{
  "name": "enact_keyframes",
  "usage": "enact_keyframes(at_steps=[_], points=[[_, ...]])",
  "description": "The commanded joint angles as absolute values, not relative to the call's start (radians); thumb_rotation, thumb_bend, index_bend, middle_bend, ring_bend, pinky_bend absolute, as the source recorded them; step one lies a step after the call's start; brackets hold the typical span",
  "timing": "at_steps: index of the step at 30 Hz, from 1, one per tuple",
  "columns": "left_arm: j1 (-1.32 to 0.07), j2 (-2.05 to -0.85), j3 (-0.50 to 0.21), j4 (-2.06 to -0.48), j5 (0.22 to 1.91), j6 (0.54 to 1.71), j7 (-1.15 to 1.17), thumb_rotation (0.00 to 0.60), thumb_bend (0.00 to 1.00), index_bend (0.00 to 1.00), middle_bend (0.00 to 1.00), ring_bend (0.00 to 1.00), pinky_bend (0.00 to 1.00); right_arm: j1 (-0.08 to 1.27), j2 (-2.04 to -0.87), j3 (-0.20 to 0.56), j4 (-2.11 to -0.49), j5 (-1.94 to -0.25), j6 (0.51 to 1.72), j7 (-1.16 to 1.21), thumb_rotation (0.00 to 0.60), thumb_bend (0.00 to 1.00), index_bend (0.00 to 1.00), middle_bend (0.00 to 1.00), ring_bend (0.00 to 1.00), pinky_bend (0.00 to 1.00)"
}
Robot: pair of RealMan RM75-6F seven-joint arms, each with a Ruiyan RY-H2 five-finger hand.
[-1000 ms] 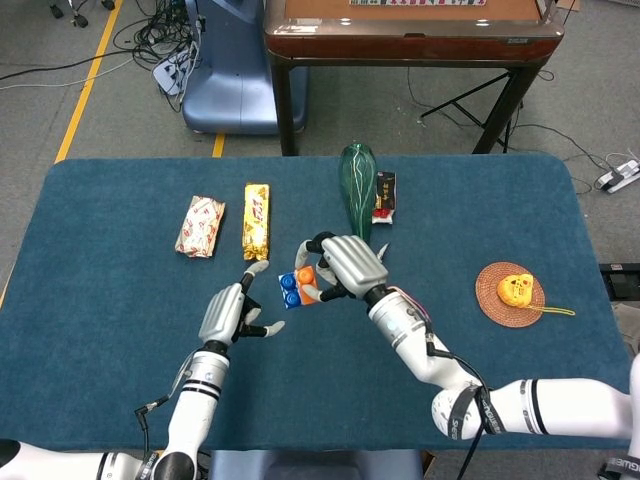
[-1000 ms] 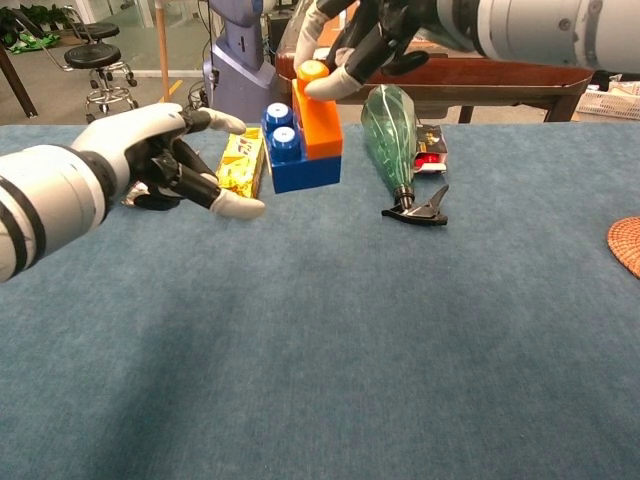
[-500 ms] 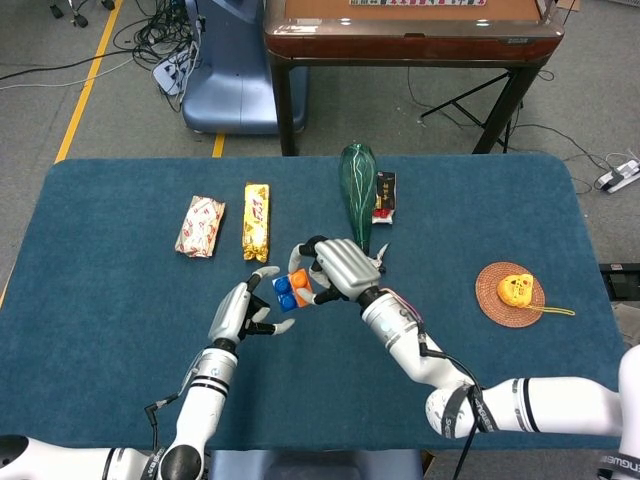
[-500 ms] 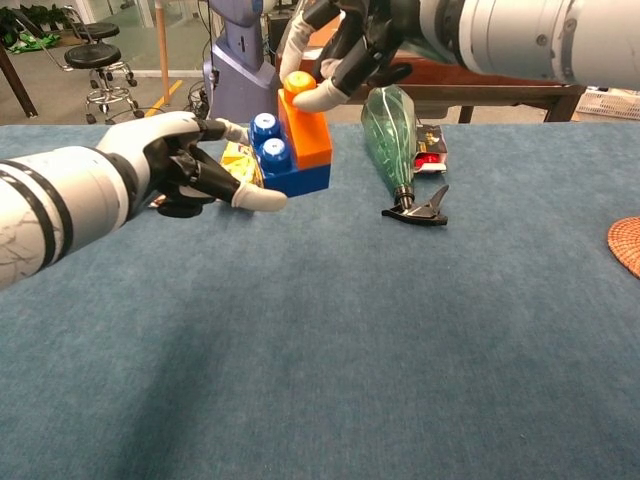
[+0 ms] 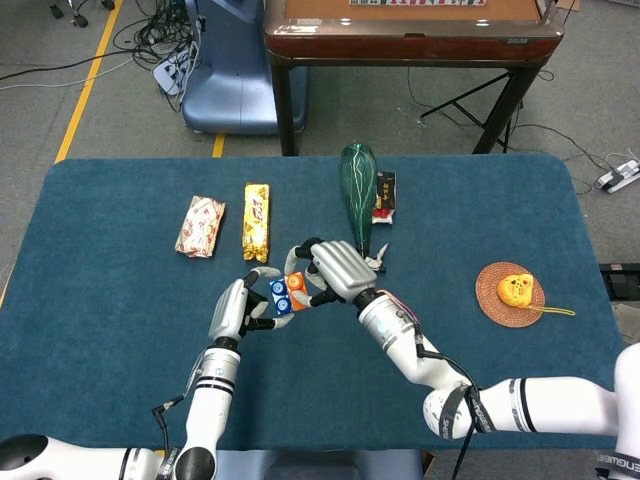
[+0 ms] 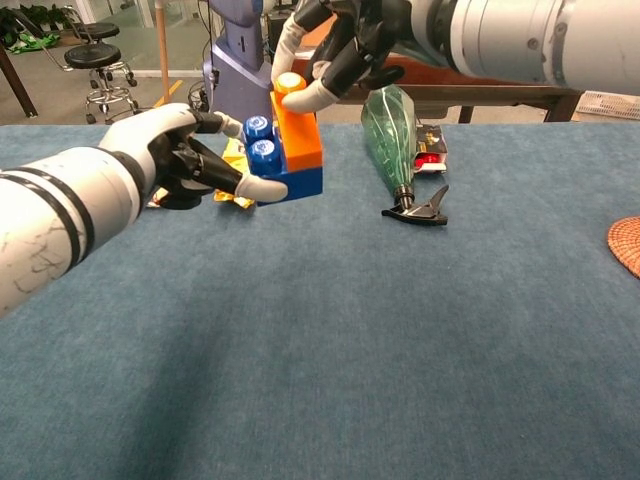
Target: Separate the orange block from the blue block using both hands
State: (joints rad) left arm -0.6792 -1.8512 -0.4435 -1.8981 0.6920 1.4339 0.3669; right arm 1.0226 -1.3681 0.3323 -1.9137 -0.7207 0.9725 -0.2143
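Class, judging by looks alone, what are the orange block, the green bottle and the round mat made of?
Orange block: probably moulded plastic, smooth with a slight sheen.
Green bottle: likely translucent plastic, light showing through.
Round mat: seemingly woven fibre, with ringed texture.

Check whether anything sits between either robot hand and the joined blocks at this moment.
Nothing visible does. The left robot hand already touches the blue block, and the right robot hand grips the orange block from above. The blocks are not yet apart.

The joined blocks (image 6: 285, 160) are held above the table (image 5: 100, 300) between the left hand (image 6: 175, 150) and right hand (image 6: 345, 45); the bottle (image 6: 390, 135) lies to their right.
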Motion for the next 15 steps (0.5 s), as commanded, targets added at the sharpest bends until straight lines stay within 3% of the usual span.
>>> enact_keyframes(at_steps=[1,5,15], points=[[-0.674,-1.856,-0.439,-1.889,0.706,1.439,0.358,0.6,0.0,0.52,1.0,1.0,1.0,1.022,-1.368,0.333,-1.913,-0.72,0.971,-0.213,0.6,0.35,0.67,1.0,1.0,1.0],[-0.667,-1.86,-0.434,-1.88,0.719,1.439,0.347,0.6,0.0,0.62,1.0,1.0,1.0,1.021,-1.368,0.333,-1.911,-0.722,0.967,-0.207,0.6,0.35,0.67,1.0,1.0,1.0],[-0.658,-1.865,-0.422,-1.864,0.737,1.429,0.348,0.6,0.0,0.68,1.0,1.0,1.0,1.021,-1.367,0.338,-1.91,-0.726,0.961,-0.196,0.6,0.35,0.67,1.0,1.0,1.0]])
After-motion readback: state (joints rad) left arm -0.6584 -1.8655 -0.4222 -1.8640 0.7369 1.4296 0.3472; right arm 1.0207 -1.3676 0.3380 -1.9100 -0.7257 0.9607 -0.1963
